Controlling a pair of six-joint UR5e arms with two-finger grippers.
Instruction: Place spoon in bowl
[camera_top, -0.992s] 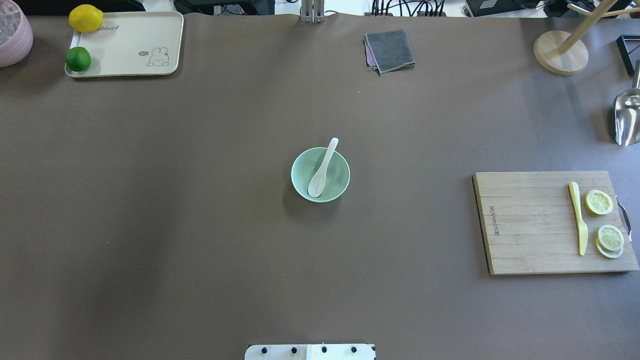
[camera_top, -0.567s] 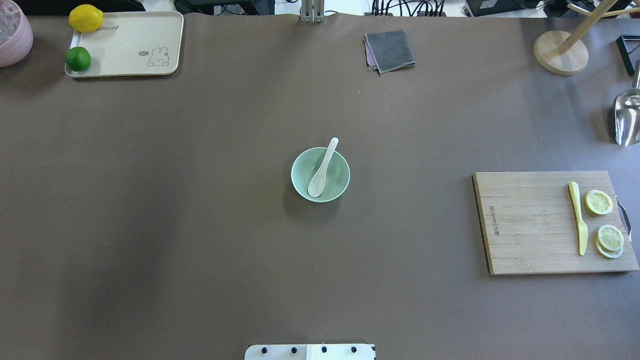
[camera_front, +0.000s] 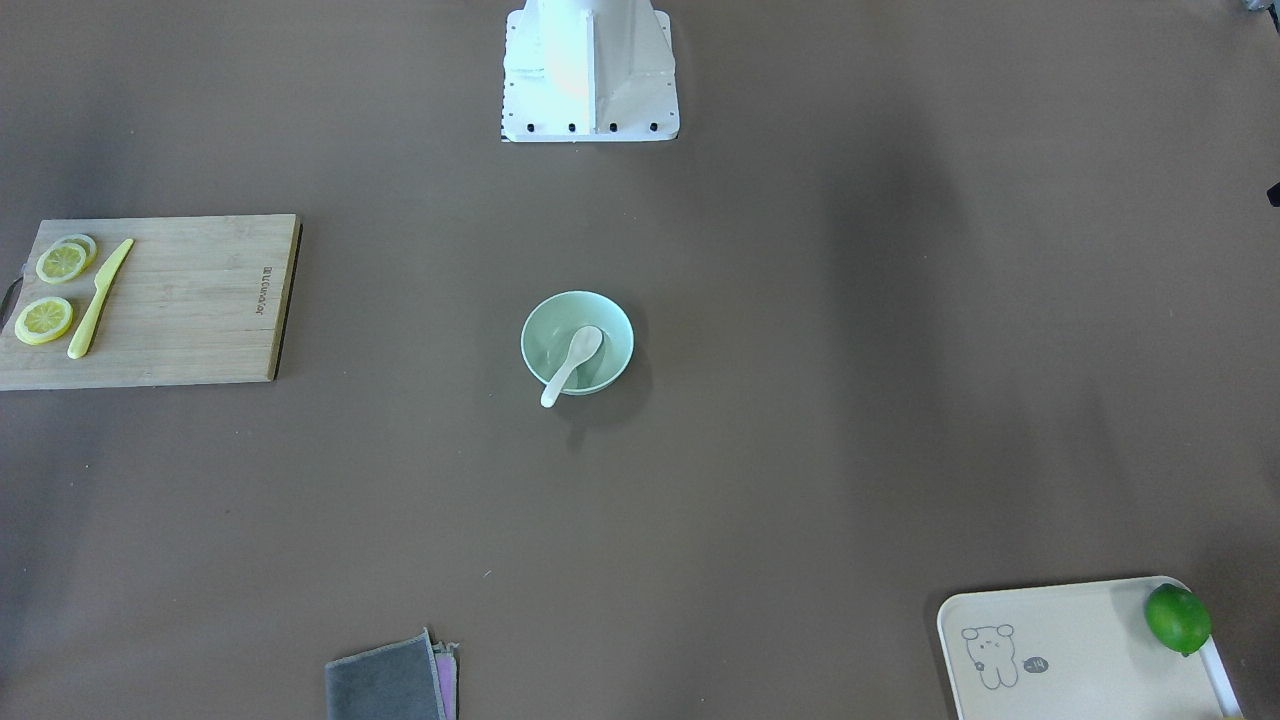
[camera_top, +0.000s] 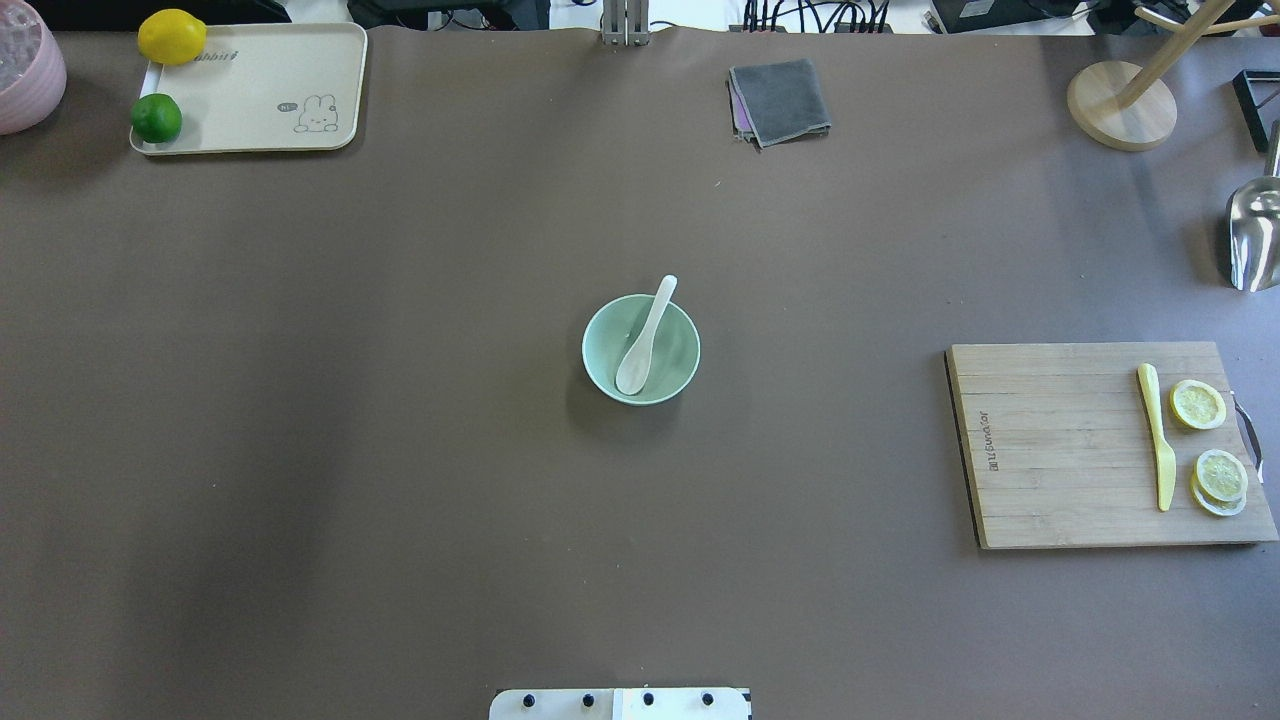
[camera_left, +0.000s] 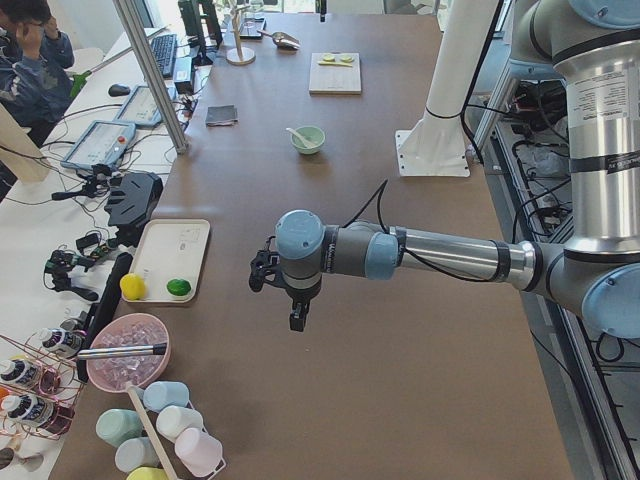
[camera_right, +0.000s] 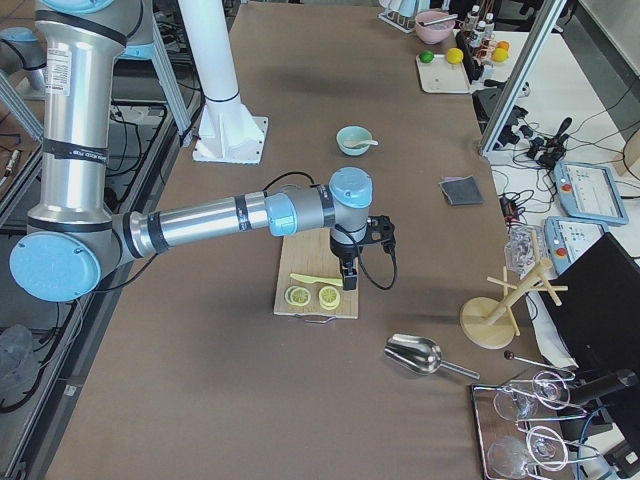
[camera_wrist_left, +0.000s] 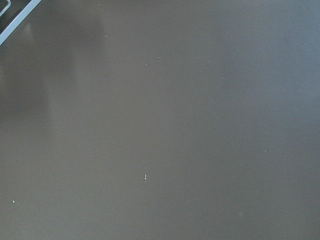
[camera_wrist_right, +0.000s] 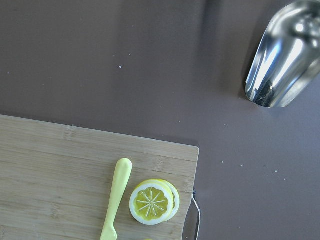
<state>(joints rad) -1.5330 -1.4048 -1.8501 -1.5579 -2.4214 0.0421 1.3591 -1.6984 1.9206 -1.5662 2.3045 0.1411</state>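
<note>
Left jaws: hanging over bare desk (camera_top: 300, 450); open or closed, I cannot tell. Right jaws: hanging over the cutting board (camera_top: 1060, 450); state likewise not determinable. Mid-desk, the bowl (camera_top: 678, 352) stands upright. The spoon (camera_top: 645, 335) lies inside it, scoop on the bottom, handle leaning over the far rim.

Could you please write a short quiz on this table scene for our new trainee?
1. True or false: the spoon has its scoop inside the bowl.
2. What lies beside the lemon slices on the board? A) knife B) fork C) whisk
3. How many whole fruits sit on the tray in the overhead view?
Key: 1 true; 2 A; 3 two.
</note>
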